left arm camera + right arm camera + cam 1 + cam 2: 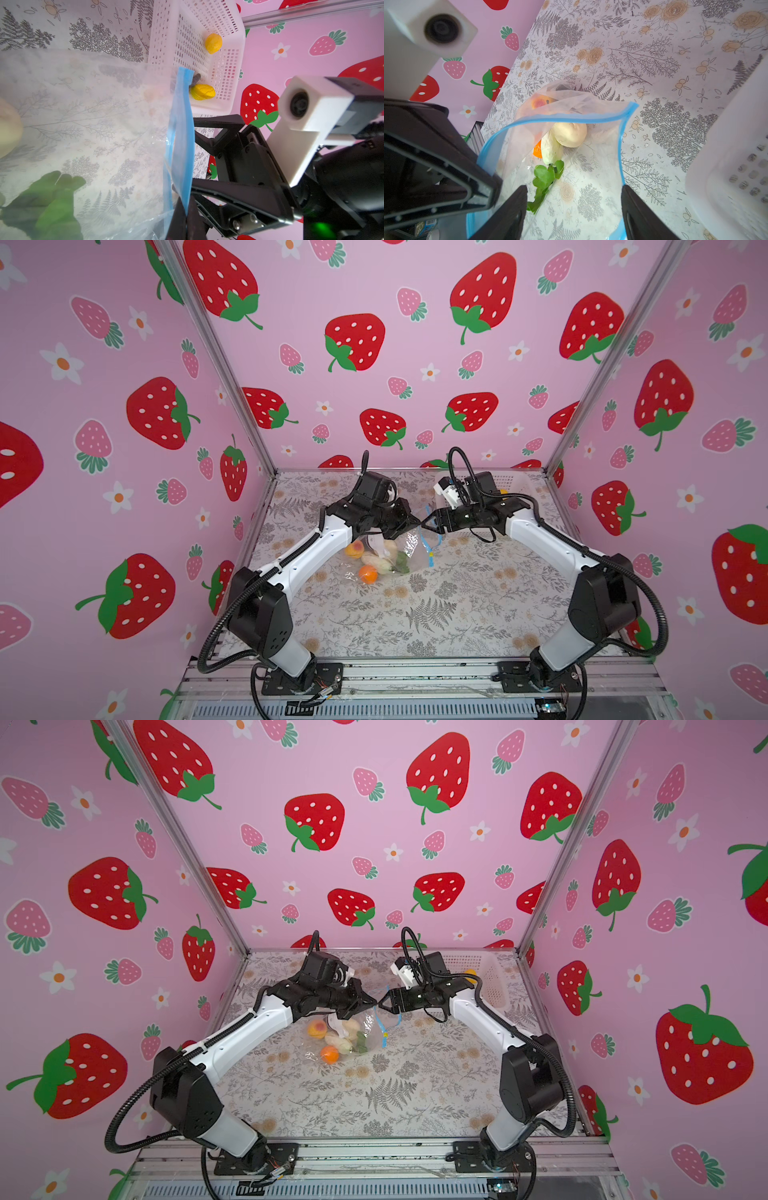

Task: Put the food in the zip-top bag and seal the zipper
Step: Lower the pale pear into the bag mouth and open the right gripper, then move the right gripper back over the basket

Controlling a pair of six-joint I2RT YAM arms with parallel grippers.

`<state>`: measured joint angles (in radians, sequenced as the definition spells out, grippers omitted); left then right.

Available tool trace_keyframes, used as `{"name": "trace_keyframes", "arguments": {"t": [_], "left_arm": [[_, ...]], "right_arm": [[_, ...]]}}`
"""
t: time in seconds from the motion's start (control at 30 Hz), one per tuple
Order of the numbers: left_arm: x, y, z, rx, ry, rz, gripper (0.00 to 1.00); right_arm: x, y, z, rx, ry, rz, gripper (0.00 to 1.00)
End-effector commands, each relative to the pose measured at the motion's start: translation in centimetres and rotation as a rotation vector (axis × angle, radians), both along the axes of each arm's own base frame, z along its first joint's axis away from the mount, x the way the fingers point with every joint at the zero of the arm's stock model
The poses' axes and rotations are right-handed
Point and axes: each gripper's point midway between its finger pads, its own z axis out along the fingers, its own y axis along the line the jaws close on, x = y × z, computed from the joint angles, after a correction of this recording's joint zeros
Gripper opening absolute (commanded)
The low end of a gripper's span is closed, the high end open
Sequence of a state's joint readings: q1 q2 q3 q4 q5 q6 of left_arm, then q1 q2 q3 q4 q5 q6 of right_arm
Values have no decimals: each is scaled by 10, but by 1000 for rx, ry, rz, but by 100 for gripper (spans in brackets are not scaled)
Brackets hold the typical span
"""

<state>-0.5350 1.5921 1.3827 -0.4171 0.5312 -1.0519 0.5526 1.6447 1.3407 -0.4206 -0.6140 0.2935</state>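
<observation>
Two grippers meet at the mouth: left gripper [186,209] clamped on the light-blue zipper [560,120], right gripper [574,188] spread open astride it; the clear, crinkly zip-top bag [411,547], white label [376,541] illegible, rests on the floral table [436,614] holding garlic [570,134], radish [551,148], peach [354,549], orange [368,573].

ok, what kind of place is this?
Likely a staged robot data-collection cell, not a home: strawberry-print walls on an aluminium frame, left arm and right arm bolted to a rail, toy food in a zip-top bag.

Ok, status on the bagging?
Left gripper shut on zipper. Right gripper open at the mouth. Zip-top bag unsealed. Lemon, another yellow toy food in basket, not bagged.
</observation>
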Motion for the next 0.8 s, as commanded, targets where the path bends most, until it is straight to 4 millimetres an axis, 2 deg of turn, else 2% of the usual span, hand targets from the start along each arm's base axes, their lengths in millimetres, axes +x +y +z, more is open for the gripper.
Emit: {"name": "trace_keyframes", "arguments": {"t": [0.0,0.2,0.53,0.77], "left_arm": [[2,-3,28,-35,-55,-1,0],[2,-4,27,-34,-55,-1,0],[-1,-2,27,-31,-59,-4,0],[-1,6,33,-12,-91,10,0]], "right_arm": [[0,5,8,8,-18,21,73],[1,4,14,9,-32,14,73],[14,-10,42,-4,-128,-46,73],[45,-40,44,-51,-178,-171,72]]}}
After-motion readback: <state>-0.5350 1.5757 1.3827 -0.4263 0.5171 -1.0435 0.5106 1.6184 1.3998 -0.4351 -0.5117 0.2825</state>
